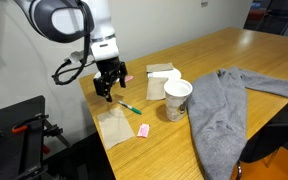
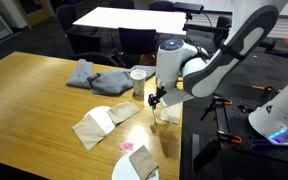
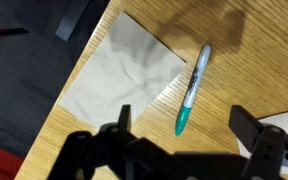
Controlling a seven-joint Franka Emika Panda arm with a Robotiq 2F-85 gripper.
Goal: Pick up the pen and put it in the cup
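One pen [image 3: 192, 90], one cup [image 1: 177, 98].
Gripper [image 3: 183, 118] wide open, empty; pen tip between its jaws, lower centre, wrist view.

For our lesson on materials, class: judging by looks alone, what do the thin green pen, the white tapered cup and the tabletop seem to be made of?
Thin green pen: likely plastic, going by its smooth, slightly glossy barrel. White tapered cup: probably paper, with a matte side and a thin rolled rim. Tabletop: wood or wood-look laminate, showing grain lines and a satin sheen.
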